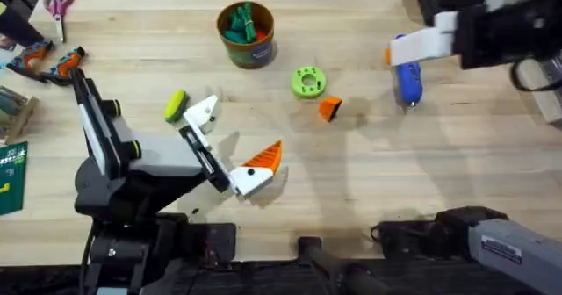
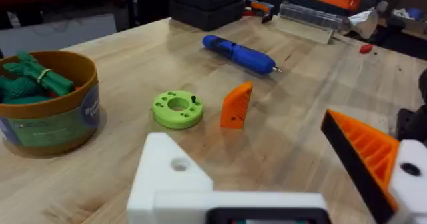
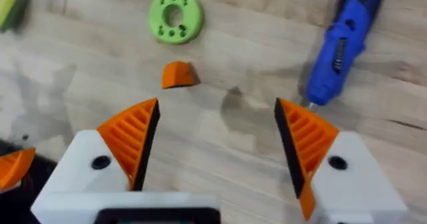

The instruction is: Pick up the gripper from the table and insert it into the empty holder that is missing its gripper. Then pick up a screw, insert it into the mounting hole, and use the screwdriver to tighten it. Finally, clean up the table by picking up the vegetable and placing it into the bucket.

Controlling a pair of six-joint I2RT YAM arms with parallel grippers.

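Orange-padded, your right gripper [image 3: 217,141] hung wide open and empty, the orange wedge [image 3: 178,75] lying loose just ahead between its fingers. Your left gripper [image 1: 230,147], low over the table, was spread and held nothing, one holder [image 2: 175,174] bare.

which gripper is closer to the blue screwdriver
Right. The right gripper sits right by the screwdriver; the left gripper is far across the table.
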